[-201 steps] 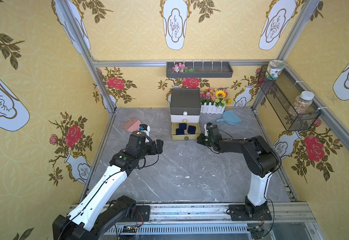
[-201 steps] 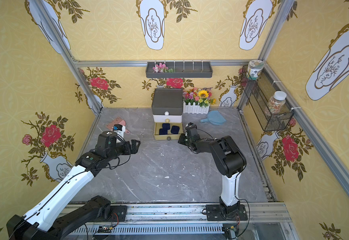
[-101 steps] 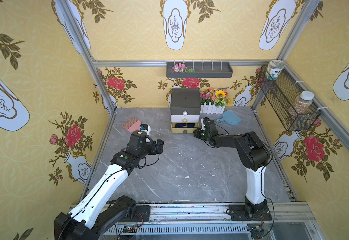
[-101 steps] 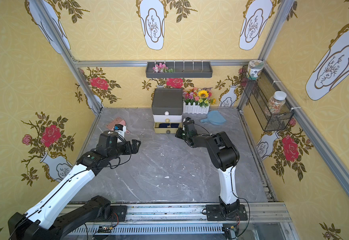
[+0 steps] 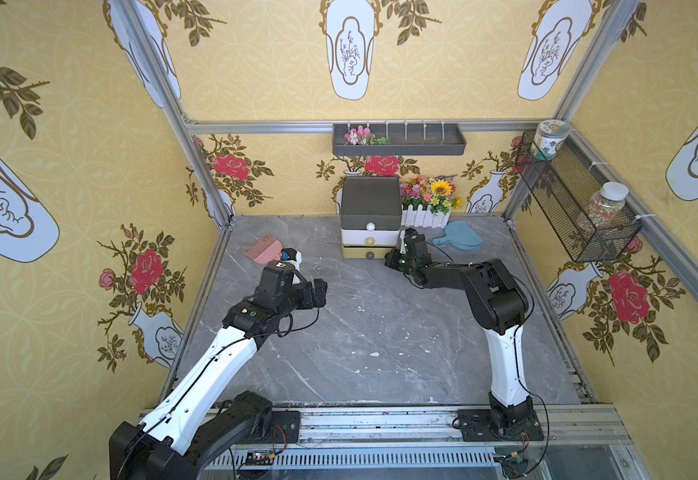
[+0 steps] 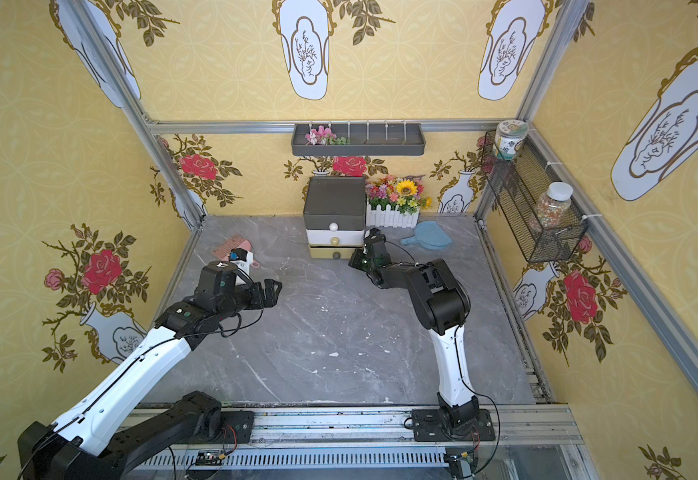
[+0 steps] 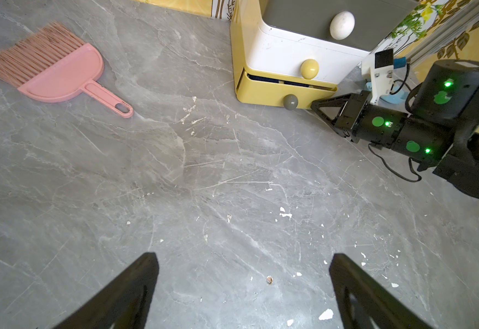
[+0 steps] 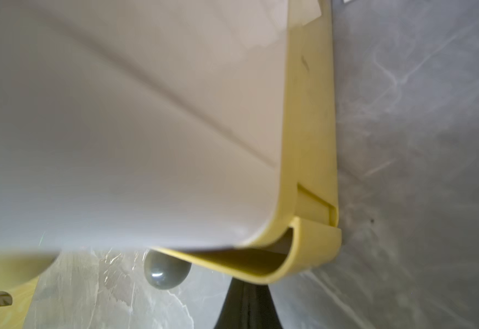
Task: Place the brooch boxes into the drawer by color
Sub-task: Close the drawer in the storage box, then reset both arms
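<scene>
Nearest, the left gripper (image 7: 244,263) hung empty with its fingers wide apart over the grey table (image 5: 380,332), where no brooch boxes lay loose. Further back, the right gripper (image 7: 319,104), pinched together on nothing, had its tip against the yellow bottom drawer (image 7: 269,91) of the chest (image 5: 370,208). A thin gap showed a dark strip (image 7: 261,78), probably navy boxes inside, so sorting looked done and only the last push remained. The label on the shelf jar (image 5: 550,139) was too small to read.
</scene>
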You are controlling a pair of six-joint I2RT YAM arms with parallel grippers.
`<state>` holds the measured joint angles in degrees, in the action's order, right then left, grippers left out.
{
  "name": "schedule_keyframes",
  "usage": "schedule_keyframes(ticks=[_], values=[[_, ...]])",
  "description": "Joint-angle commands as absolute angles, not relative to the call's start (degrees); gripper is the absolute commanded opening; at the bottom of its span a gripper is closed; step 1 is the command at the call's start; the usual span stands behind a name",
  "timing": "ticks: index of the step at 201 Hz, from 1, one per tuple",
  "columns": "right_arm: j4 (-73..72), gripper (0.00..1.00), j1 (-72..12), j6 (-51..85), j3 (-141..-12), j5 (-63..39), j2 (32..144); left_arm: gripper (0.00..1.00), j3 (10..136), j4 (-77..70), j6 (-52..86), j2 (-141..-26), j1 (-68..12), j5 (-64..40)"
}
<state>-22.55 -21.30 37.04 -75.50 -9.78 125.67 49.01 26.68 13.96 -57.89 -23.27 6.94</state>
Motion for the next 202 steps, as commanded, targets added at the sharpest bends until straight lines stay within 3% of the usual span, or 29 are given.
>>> schedule_keyframes(ticks=[1,54,98,105,116,136,150,202], values=[[-25.5,0.04,-21.0,36.0,-77.4,-8.0,126.7,1.0,48.9,25.7,13.7,-58.1,-23.3,7.1],[-31.0,0.08,-20.4,38.4,-75.9,-8.0,126.8,1.0,48.8,25.3,14.2,-57.7,-23.1,8.1],[-38.5,0.28,-20.4,40.6,-64.2,-8.8,119.2,1.0,48.7,24.4,15.0,-56.5,-23.1,9.6],[-39.4,0.35,-20.3,40.8,-61.9,-9.1,117.3,1.0,48.9,24.0,15.5,-56.0,-23.0,10.4],[-39.6,0.56,-20.4,40.7,-58.1,-9.1,113.5,1.0,49.1,23.1,16.8,-55.0,-23.0,12.4],[-38.8,0.77,-20.3,39.1,-52.0,-8.7,105.9,1.0,48.7,19.2,18.4,-52.9,-23.0,18.8],[-34.0,1.0,-20.4,36.4,-49.1,-7.2,99.5,1.0,47.4,15.9,20.7,-51.6,-23.0,26.2],[-9.8,0.97,-19.4,22.4,-46.5,0.6,78.4,1.0,25.6,-12.4,10.0,-44.8,-22.8,40.4]])
